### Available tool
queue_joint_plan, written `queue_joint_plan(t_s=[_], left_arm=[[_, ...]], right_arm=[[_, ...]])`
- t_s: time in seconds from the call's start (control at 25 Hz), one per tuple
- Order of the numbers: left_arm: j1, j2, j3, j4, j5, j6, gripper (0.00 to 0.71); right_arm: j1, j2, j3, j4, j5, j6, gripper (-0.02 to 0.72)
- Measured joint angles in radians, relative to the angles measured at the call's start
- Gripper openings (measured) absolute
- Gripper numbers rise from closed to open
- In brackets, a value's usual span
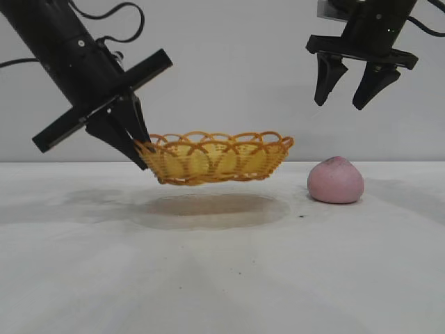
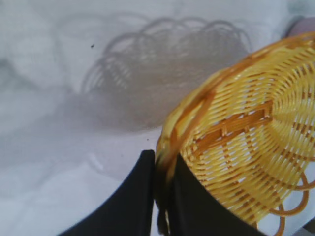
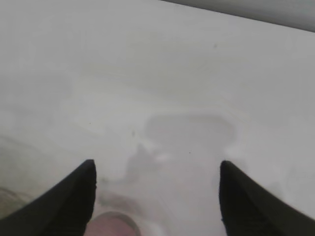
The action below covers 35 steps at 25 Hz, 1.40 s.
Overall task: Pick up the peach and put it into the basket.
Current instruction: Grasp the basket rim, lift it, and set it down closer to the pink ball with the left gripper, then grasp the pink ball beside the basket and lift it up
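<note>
The pale pink peach [image 1: 336,180] rests on the white table at the right, its pointed tip up. My right gripper [image 1: 341,104] hangs open well above it, nothing between its fingers; the right wrist view shows the peach [image 3: 112,226] far below near one fingertip. The yellow-orange wicker basket [image 1: 215,157] hangs clear of the table, nearly level, its shadow beneath. My left gripper [image 1: 142,154] is shut on the basket's left rim. In the left wrist view the two black fingers [image 2: 133,201] pinch the woven rim of the basket [image 2: 246,137]. The basket's inside is bare.
The white table [image 1: 208,278] stretches wide in front of both objects, with a pale wall behind. A gap of bare table lies between the basket's right end and the peach.
</note>
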Motion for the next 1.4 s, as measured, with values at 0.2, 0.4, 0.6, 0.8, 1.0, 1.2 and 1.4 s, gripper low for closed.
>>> queue_joint_plan(t_s=[0.2,0.4,0.6,0.8,1.0,1.2,1.4], left_arm=[[-0.018,0.03,0.001,-0.012,-0.025,0.006,0.0],[-0.023,0.04,0.001,-0.026,-0.026,0.006,0.196],[-0.023,0.04,0.001,-0.029,-0.009,0.006,0.489],[-0.023,0.019,0.001,-0.005,0.056,0.006,0.535],[0.002,-0.063,-0.054,0.169,0.102,0.006,0.519],[0.017,-0.074,-0.22,0.529,0.205,-0.088,0.519],[0.017,-0.06,-0.364,0.843,0.312,-0.135,0.519]], right_arm=[[0.0,0.0,0.0,0.002,0.0,0.0,0.44],[0.0,0.0,0.0,0.004,0.002,0.0,0.44],[0.0,0.0,0.0,0.004,0.004,0.0,0.44],[0.0,0.0,0.0,0.004,0.004,0.0,0.44],[0.0,0.0,0.0,0.004,0.008,0.0,0.44],[0.0,0.0,0.0,0.006,0.012,0.0,0.44],[0.0,0.0,0.0,0.006,0.012,0.0,0.44]])
